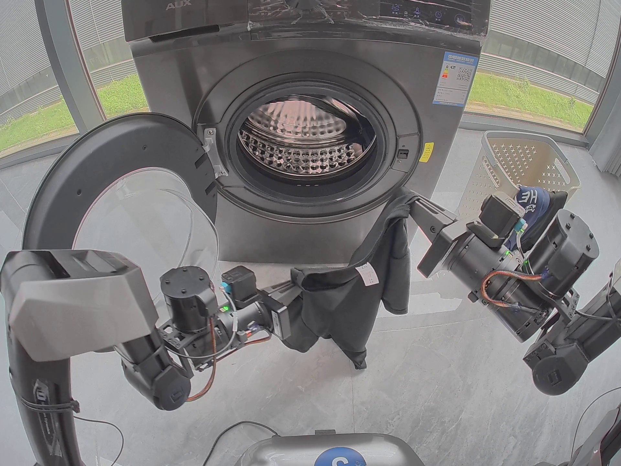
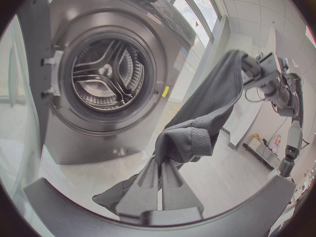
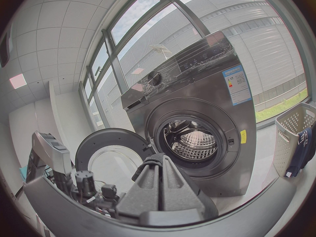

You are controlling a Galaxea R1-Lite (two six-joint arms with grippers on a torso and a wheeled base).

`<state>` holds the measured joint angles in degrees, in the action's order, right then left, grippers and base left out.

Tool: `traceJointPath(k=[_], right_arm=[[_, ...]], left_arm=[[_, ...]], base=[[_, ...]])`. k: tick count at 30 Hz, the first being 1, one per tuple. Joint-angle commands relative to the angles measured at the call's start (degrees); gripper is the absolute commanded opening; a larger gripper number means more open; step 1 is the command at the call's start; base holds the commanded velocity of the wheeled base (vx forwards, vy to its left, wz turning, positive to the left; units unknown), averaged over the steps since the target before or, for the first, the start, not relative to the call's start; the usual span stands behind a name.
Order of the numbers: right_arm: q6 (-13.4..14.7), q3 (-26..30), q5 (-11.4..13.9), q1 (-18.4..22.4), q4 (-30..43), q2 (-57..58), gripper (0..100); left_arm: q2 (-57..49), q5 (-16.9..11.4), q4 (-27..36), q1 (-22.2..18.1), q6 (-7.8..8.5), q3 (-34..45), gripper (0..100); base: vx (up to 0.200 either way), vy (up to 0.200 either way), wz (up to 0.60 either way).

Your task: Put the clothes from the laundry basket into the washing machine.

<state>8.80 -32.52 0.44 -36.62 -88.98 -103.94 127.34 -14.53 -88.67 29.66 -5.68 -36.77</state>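
A dark grey garment (image 1: pixel 352 292) hangs stretched between both grippers in front of the washing machine (image 1: pixel 304 53). My left gripper (image 1: pixel 291 305) is shut on its lower left end, where the fabric bunches at the fingertips (image 2: pixel 161 162). My right gripper (image 1: pixel 414 205) is shut on the upper right corner, just below the open drum (image 1: pixel 304 140); cloth wraps its fingertips (image 3: pixel 159 160). The round door (image 1: pixel 116 189) stands swung open to the left. The laundry basket (image 1: pixel 524 163) sits on the floor right of the machine, with a navy garment (image 1: pixel 533 205) draped over its edge.
The light tiled floor (image 1: pixel 420 370) in front of the machine is open. Windows run behind the machine. The open door takes up the space left of the drum, close to my left arm.
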Motion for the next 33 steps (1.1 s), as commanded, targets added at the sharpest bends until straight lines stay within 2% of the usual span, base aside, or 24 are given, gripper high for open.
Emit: traceJointPath(k=[1, 7, 13, 14, 16, 17, 19, 23, 33], right_arm=[[-0.01, 0.62, 0.00, 1.55, -0.76, -0.13, 0], [-0.10, 3.61, 0.35, 2.17, -0.85, 0.31, 0], [-0.45, 4.84, 0.26, 2.17, -0.85, 1.37, 0], [-0.36, 4.84, 0.26, 2.17, -0.85, 1.46, 0], [-0.19, 4.58, 0.35, 2.08, -0.93, 1.28, 0], [-0.10, 4.14, 0.35, 1.99, -0.93, 1.10, 0], [-0.10, 3.43, 0.00, 1.46, -0.93, 1.02, 0], [-0.01, 0.36, -2.55, 1.29, -0.85, 1.10, 0], [-0.54, -1.84, -3.43, 1.99, -0.76, 4.88, 0]], left_arm=[[-8.60, 0.64, -0.01, -3.73, -0.30, 4.16, 0], [-17.57, 1.52, 0.08, -6.98, -1.00, 7.24, 0], [-24.69, 1.70, 0.08, -7.16, -1.44, 7.68, 0], [-25.83, 1.87, 0.08, -7.34, -2.05, 7.94, 0], [-27.85, 2.14, 0.08, -7.86, -4.51, 7.50, 0], [-27.94, 2.23, 0.08, -7.77, -5.22, 7.06, 0], [-28.11, 2.75, 0.08, -7.51, -5.22, 5.92, 0], [-28.20, 4.25, 0.08, -7.77, -5.22, 6.01, 0], [-29.26, 4.34, 0.08, -7.42, -4.78, 6.18, 0]], base=[[0.000, 0.000, 0.00], [0.000, 0.000, 0.00], [0.000, 0.000, 0.00], [0.000, 0.000, 0.00], [0.000, 0.000, 0.00], [0.000, 0.000, 0.00], [0.000, 0.000, 0.00], [0.000, 0.000, 0.00], [0.000, 0.000, 0.00]])
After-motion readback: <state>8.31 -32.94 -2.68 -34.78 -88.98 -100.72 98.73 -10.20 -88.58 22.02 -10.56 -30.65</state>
